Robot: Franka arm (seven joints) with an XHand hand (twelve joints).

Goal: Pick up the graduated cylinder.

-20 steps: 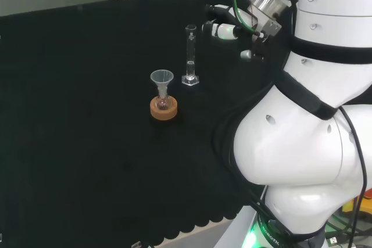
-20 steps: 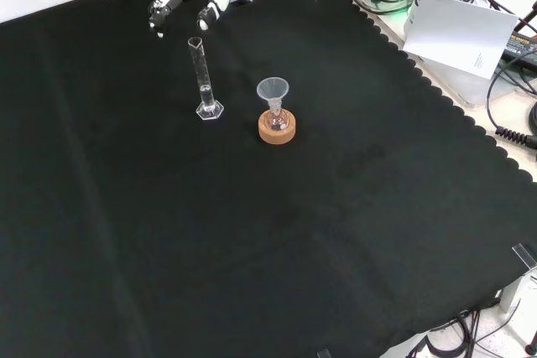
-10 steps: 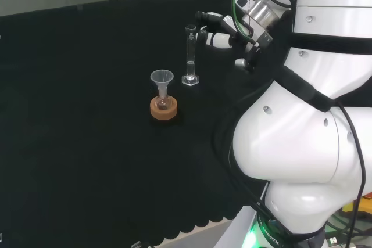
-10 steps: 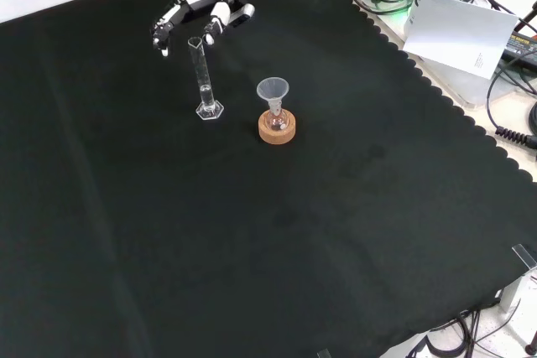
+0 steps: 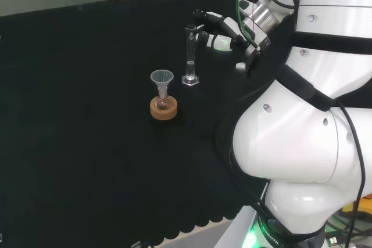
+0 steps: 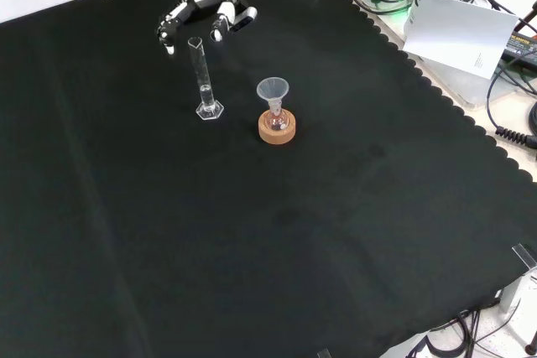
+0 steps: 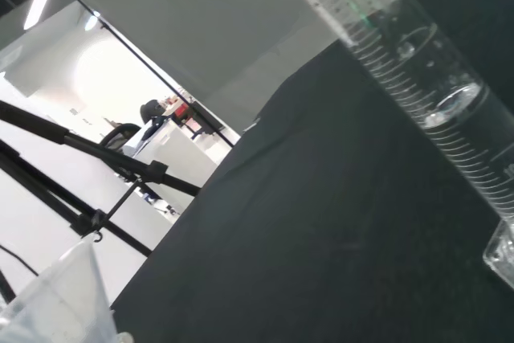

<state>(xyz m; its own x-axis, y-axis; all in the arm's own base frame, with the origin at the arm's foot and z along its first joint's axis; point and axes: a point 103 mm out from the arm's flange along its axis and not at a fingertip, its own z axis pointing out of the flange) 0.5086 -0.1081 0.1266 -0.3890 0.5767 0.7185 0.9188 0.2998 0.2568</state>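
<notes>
A tall clear graduated cylinder point(image 5: 190, 55) stands upright on its hexagonal foot on the black cloth, also seen as the cylinder point(image 6: 202, 78) in the front view. It holds a little clear liquid, which shows in the cylinder point(image 7: 418, 70) close up in the wrist view. The black and white hand point(image 5: 221, 30) hovers just right of the cylinder's top in the head view, its fingers spread and relaxed on either side of the rim without touching it. In the front view the hand point(image 6: 200, 11) sits directly behind the cylinder's top.
A small round flask with a clear funnel point(image 5: 161, 81) in its neck rests on a cork ring point(image 5: 163, 109) left of the cylinder in the head view. The funnel's rim point(image 7: 56, 295) shows in the wrist view. Cables and a paper sheet point(image 6: 461, 31) lie beyond the cloth's scalloped edge.
The hand has moved closer to the cylinder's top and lowered a little; its fingers now flank the rim. The cylinder and the flask have not moved.
</notes>
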